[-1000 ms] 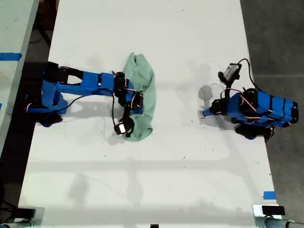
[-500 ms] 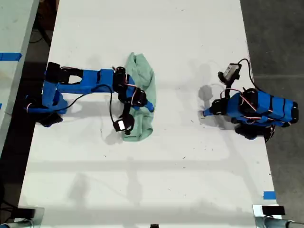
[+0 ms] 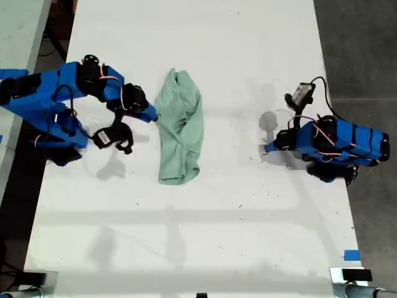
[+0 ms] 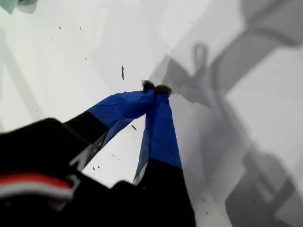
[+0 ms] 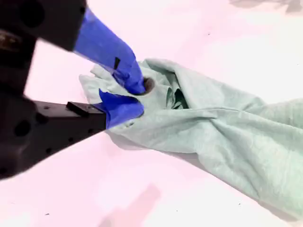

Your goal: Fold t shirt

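My second gripper (image 5: 130, 97): jaws parted a little, blue tips at the crumpled end of the t shirt (image 5: 213, 132). One tip presses down on the cloth and the other lies against its edge. Whether a fold is pinched between them I cannot tell.

Cloth beyond my second jaws: the mint-green shirt runs away from the tips as a long, twisted, wrinkled band lying flat on the white table (image 5: 71, 198).

My first gripper (image 4: 156, 90): jaws closed tip to tip, holding nothing, poised over bare table with only specks and shadows under them. A sliver of green shows far off from the tips.

T shirt in the exterior view (image 3: 180, 130): a narrow bunched strip near the table's middle, beside my second gripper (image 3: 151, 115) and well apart from my first gripper (image 3: 267, 148).

Progress: by my judgement the shirt is gathered lengthwise but not neatly folded. Its edges are rumpled and uneven, so smoothing and a crosswise fold look left to do.

Open room: wide bare table lies between the shirt and my first jaws, and beyond the shirt's far end. The table's long edges sit behind each arm's base, away from the cloth.
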Controlling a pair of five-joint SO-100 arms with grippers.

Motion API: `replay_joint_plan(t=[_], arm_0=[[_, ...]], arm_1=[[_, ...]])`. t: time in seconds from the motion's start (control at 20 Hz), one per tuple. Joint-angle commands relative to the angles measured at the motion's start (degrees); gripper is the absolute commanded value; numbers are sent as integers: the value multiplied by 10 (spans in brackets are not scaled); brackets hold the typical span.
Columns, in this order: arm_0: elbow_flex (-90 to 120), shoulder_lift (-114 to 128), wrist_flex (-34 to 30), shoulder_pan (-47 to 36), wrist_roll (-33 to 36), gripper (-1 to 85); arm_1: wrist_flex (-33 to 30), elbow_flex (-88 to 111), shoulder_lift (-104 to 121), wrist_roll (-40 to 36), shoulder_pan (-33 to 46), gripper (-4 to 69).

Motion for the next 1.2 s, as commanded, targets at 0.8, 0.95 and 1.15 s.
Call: replay_joint_plan(t=[0.8, 0.95, 1.15], arm_0=[[758, 734, -160, -51, 60, -3], [758, 734, -160, -51, 62, -3], [758, 734, -160, -51, 65, -3]], arm_1=[[0, 13, 4, -1, -9, -12], [0, 13, 4, 1, -10, -12], [0, 13, 4, 4, -12, -12]])
